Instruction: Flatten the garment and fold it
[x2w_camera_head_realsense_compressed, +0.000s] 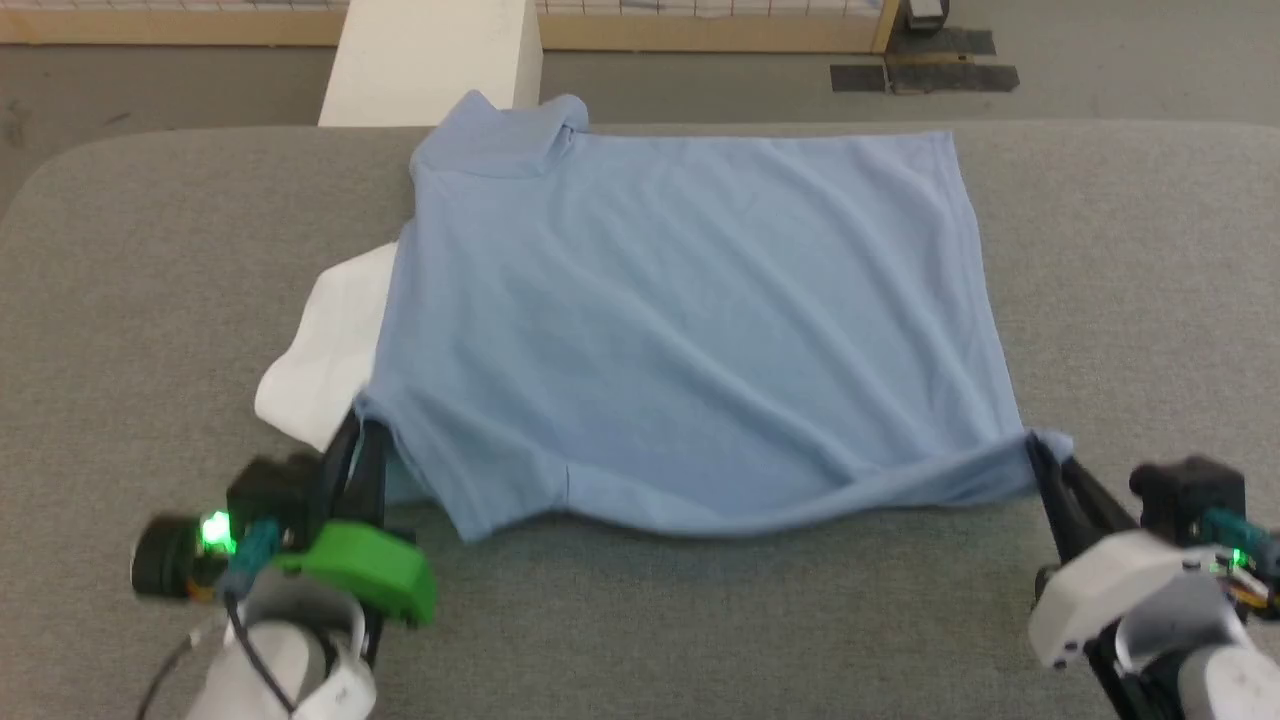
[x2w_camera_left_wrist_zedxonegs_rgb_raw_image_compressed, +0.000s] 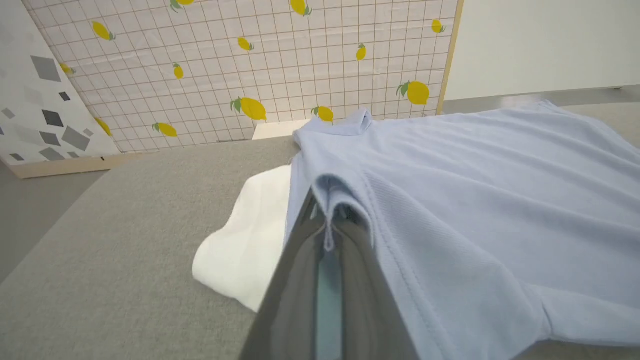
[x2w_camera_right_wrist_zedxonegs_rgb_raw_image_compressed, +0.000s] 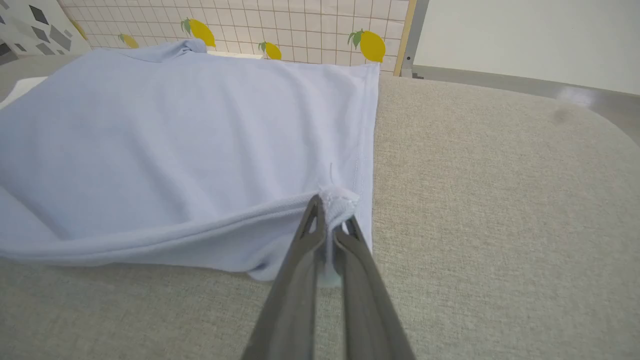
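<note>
The garment (x2w_camera_head_realsense_compressed: 680, 330), a light blue knit shirt, lies spread over the grey table (x2w_camera_head_realsense_compressed: 150, 300), a white cloth (x2w_camera_head_realsense_compressed: 325, 345) sticking out from under it at the left. My left gripper (x2w_camera_head_realsense_compressed: 362, 432) is shut on the garment's near left corner by the white cloth; in the left wrist view the garment (x2w_camera_left_wrist_zedxonegs_rgb_raw_image_compressed: 475, 200) drapes over the left gripper (x2w_camera_left_wrist_zedxonegs_rgb_raw_image_compressed: 327, 207). My right gripper (x2w_camera_head_realsense_compressed: 1035, 445) is shut on the near right corner, lifting it slightly. In the right wrist view the right gripper (x2w_camera_right_wrist_zedxonegs_rgb_raw_image_compressed: 330, 210) pinches a bunched bit of the garment's (x2w_camera_right_wrist_zedxonegs_rgb_raw_image_compressed: 175, 135) hem. A folded sleeve sits at the far left corner.
Bare grey table surface runs along the front (x2w_camera_head_realsense_compressed: 700, 620) and to both sides. A white block (x2w_camera_head_realsense_compressed: 430, 60) stands behind the table's far edge. Beyond it stands a lemon-patterned panel (x2w_camera_left_wrist_zedxonegs_rgb_raw_image_compressed: 250, 65) with a wooden frame.
</note>
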